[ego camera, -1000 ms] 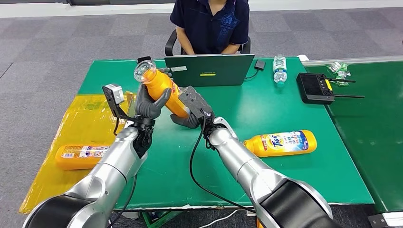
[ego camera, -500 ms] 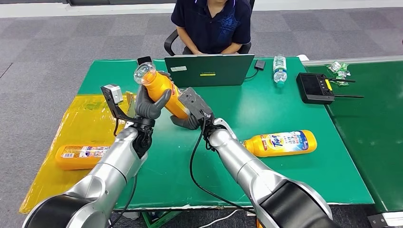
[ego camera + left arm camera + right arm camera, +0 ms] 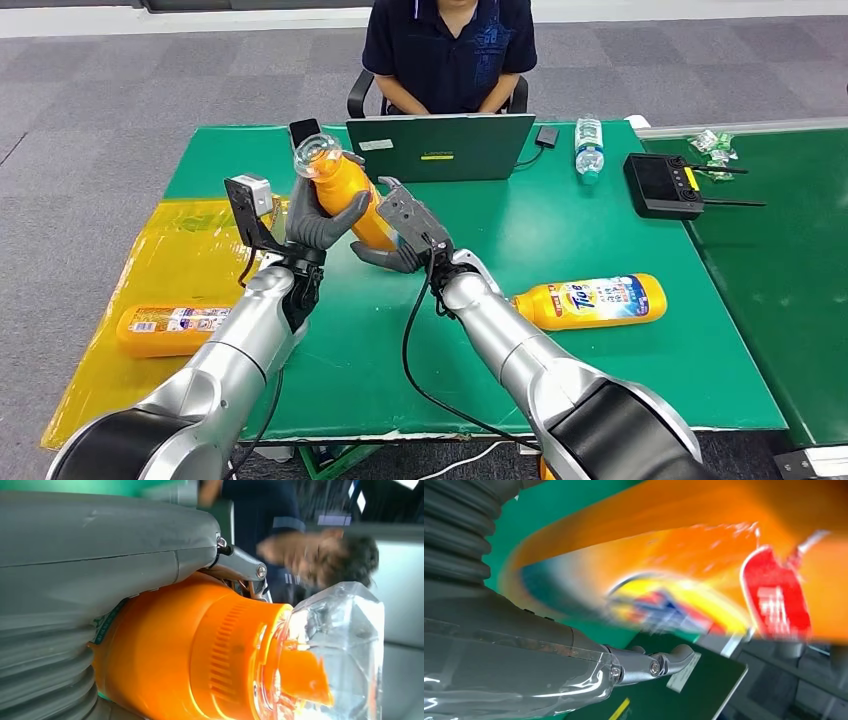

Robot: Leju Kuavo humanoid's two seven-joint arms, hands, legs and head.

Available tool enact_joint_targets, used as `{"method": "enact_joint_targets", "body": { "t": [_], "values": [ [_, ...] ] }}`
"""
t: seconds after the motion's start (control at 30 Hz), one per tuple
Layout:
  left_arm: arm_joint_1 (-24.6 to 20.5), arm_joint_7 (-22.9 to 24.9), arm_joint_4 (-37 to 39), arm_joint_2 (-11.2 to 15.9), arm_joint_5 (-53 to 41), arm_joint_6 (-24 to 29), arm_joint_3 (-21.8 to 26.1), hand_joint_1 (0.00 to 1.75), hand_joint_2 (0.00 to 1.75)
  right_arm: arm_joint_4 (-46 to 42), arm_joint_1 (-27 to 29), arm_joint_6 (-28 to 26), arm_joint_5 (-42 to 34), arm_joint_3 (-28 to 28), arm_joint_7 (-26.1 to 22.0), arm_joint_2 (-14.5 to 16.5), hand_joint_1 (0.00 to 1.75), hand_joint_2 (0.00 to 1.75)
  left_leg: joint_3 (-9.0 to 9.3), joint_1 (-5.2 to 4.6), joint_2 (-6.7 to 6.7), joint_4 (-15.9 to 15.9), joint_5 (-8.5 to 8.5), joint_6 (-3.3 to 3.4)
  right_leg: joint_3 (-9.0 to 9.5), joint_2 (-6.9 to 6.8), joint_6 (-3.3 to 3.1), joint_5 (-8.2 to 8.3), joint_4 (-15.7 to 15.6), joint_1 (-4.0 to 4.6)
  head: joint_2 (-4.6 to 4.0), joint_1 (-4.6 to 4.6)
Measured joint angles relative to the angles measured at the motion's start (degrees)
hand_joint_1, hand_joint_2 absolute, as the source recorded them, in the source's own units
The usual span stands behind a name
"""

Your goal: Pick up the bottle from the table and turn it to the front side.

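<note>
Pick-up done: orange bottle [image 3: 345, 195] lifted clear of the green worktop [image 3: 600, 230], tilted, clear cap toward the laptop [image 3: 440, 146]. Left hand [image 3: 318, 222] wrapped around the bottle's neck end, fingers [image 3: 345, 208] closed on it. Right hand [image 3: 392, 240] cradling the lower body, fingers curled against it. Left to do, seemingly: rotating the label forward; label side blurred in the right wrist view

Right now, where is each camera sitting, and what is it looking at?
Head view: sits high on the robot, looking forward and down at the green table; both silver arms show, left hand and right hand on the orange bottle.
Left wrist view: sits behind the left hand, looking along the bottle's clear cap toward a person.
Right wrist view: sits behind the right hand, looking at the blurred label.
All three share the bottle.
</note>
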Motion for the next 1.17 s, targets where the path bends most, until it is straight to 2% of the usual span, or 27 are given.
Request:
{"method": "enact_joint_targets", "body": {
  "t": [0.1,0.23,0.33,0.47,0.6,0.73,0.9,1.17],
  "values": [
    [-0.22,-0.04,-1.6,2.35,-6.07,8.14,-0.58,1.75,1.75,-0.8,1.44,-0.85,1.21,-0.08,-1.06,-1.66,0.0,0.0,0.01,0.01,0.02,0.0,0.0,0.0,0.0,0.0,0.0,0.0,0.0,0.01,0.0,0.0],
    [-0.72,-0.04,-3.39,5.4,-10.71,13.91,-1.46,1.75,1.75,-2.15,3.85,-1.26,2.09,-0.1,-2.1,-3.63,0.0,0.0,0.01,0.01,0.01,0.0,0.0,-0.01,0.0,0.01,0.0,0.0,0.01,0.01,0.0,0.0],
    [-0.76,-0.05,-4.69,7.84,-15.61,20.75,-2.54,1.75,1.75,-3.69,5.78,-1.43,2.62,-0.11,-2.51,-4.65,0.0,0.0,0.01,0.01,0.03,0.0,0.0,-0.01,0.0,0.02,0.0,0.0,0.01,0.01,0.0,0.0],
    [-0.76,-0.04,-6.76,11.7,-22.05,28.92,-3.4,1.75,1.75,-6.66,8.63,-1.92,3.18,-0.16,-2.67,-6.32,0.0,1.75,0.01,0.01,0.07,0.0,-0.01,-0.01,-0.03,0.06,0.0,0.0,0.01,0.01,0.0,0.0],
    [-0.02,0.09,-9.72,14.96,-27.7,33.72,-3.45,1.75,1.75,-11.28,12.04,-2.11,3.2,-0.37,-2.21,-8.24,0.0,1.75,-0.01,0.01,0.05,0.0,-0.01,-0.01,-0.03,0.04,0.0,-0.02,0.0,0.01,0.0,0.0],
    [1.02,0.87,-12.03,17.03,-33.96,39.14,-3.62,1.75,1.75,-14.97,14.48,-2.01,3.16,-0.68,-1.96,-9.69,0.0,1.75,-0.02,0.0,0.04,0.0,-0.01,-0.01,-0.03,0.04,0.0,-0.02,0.0,0.0,0.0,0.0],
    [1.73,6.91,-13.12,19.26,-48.46,47.81,-5.85,1.75,1.75,-18.36,16.17,-1.61,3.22,-1.07,-1.49,-10.76,0.0,1.75,-0.02,-0.01,0.04,0.0,-0.01,0.0,-0.02,0.05,0.0,-0.02,0.0,-0.01,0.0,0.0],
    [4.84,10.92,-12.26,21.76,-60.12,53.68,-6.38,1.75,1.75,-23.33,19.5,-1.07,3.26,-1.43,-0.59,-12.96,0.0,1.75,-0.02,0.0,0.05,0.0,-0.03,-0.01,-0.05,0.07,0.0,-0.03,0.0,0.0,0.0,0.0]
  ]
}}
